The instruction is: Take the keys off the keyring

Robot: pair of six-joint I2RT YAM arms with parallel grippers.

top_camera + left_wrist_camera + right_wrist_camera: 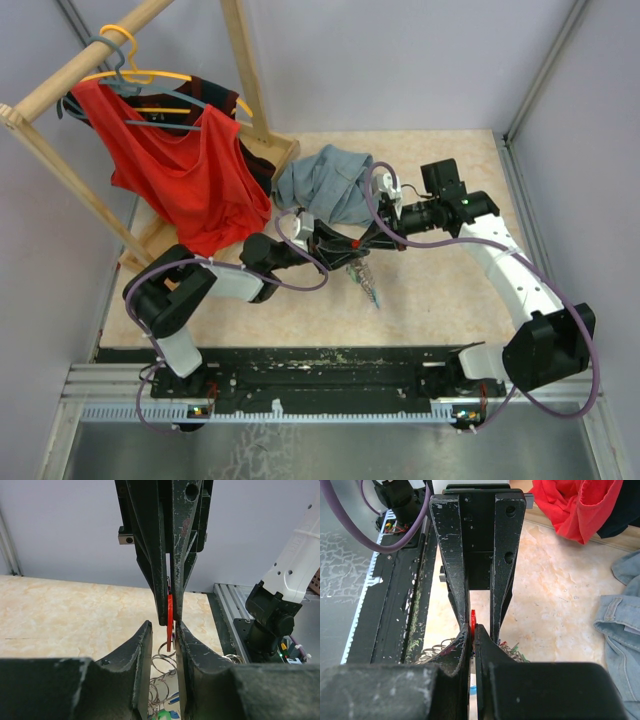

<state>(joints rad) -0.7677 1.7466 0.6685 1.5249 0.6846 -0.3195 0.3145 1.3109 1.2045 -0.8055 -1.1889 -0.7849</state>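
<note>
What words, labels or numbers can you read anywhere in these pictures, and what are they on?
No text can be read in any view.
Faint grey marking on the right arm's white link: too blurred to read.
The red key head, the red garment and the denim cloth: no lettering visible.

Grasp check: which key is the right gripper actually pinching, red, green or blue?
The red key: right gripper is shut on it, left gripper straddles it, jaws apart. The green key and blue key hang free below.
</note>
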